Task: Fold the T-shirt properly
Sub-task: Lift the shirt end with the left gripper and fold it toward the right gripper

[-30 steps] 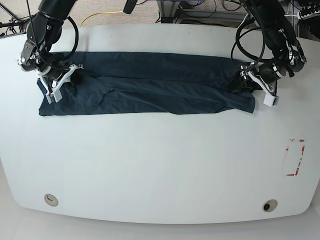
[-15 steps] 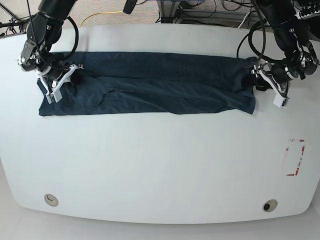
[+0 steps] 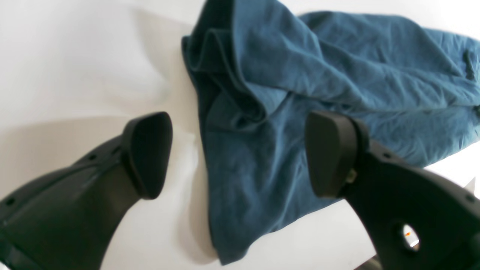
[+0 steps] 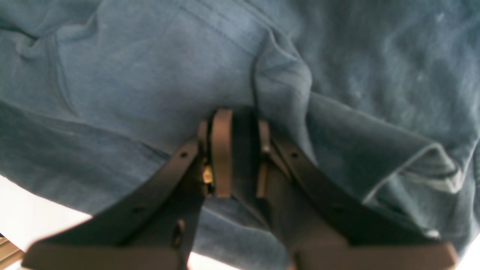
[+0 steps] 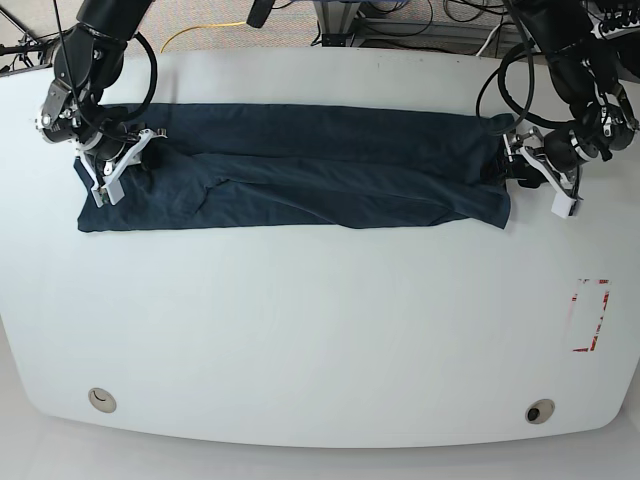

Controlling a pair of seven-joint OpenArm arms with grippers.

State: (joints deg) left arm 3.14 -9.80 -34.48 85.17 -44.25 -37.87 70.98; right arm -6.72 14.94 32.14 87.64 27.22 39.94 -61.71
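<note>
The dark navy T-shirt [image 5: 300, 165] lies folded into a long flat band across the far half of the white table [image 5: 320, 330]. My right gripper [image 5: 128, 168], on the base view's left, is shut on a fold of cloth at the shirt's left end; the right wrist view shows the pinched T-shirt [image 4: 150, 75] between the nearly closed jaws of that gripper [image 4: 240, 150]. My left gripper [image 5: 518, 168] hovers at the shirt's right end. In the left wrist view it [image 3: 240, 157] stands open, its fingers [image 3: 148, 153] straddling the edge of the T-shirt [image 3: 337, 82], which lies loose on the table.
A red-marked rectangle [image 5: 590, 315] sits near the table's right edge. Two round fittings [image 5: 101, 400] [image 5: 540, 411] are set near the front edge. Cables, one yellow [image 5: 200, 30], run along the floor beyond the far edge.
My left gripper moved right along the shirt's right end and its jaws spread apart, releasing the cloth. The right gripper stayed where it was, still shut on the left end.
</note>
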